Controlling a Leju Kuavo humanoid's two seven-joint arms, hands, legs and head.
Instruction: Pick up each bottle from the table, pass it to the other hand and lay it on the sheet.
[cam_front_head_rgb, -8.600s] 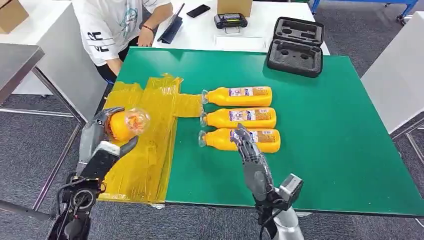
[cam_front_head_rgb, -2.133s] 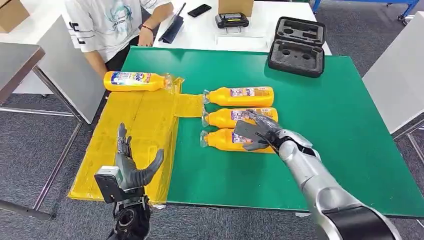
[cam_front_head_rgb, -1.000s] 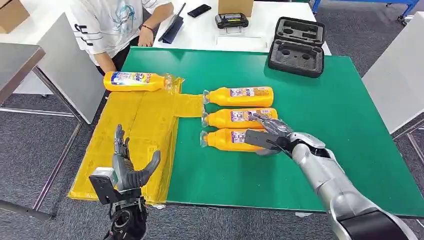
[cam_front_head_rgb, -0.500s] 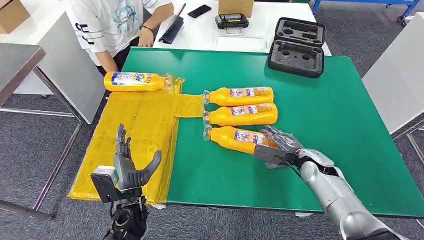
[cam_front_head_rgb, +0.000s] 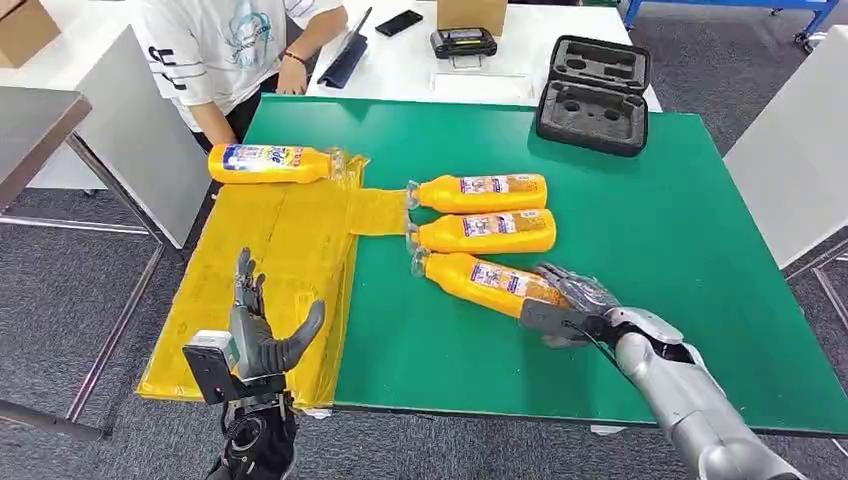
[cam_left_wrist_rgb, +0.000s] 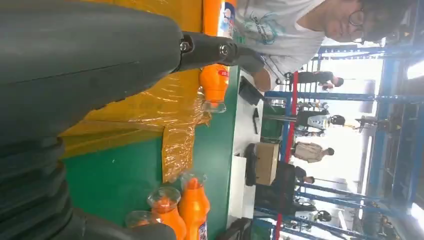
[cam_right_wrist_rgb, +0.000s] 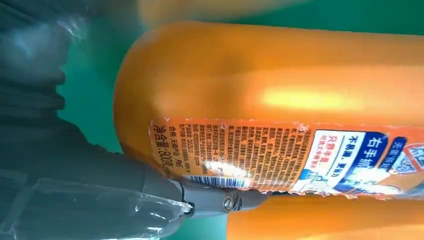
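Left hand (cam_front_head_rgb: 262, 335) upright over the near edge of the yellow sheet (cam_front_head_rgb: 275, 270), fingers spread, holding nothing; one orange bottle (cam_front_head_rgb: 270, 163) lies at the sheet's far edge. Two orange bottles (cam_front_head_rgb: 478, 192) lie side by side mid-table on the green table (cam_front_head_rgb: 680, 230). Right hand (cam_front_head_rgb: 562, 305) rests open against the base of the nearest bottle (cam_front_head_rgb: 480, 281), which lies askew, cap toward the sheet.
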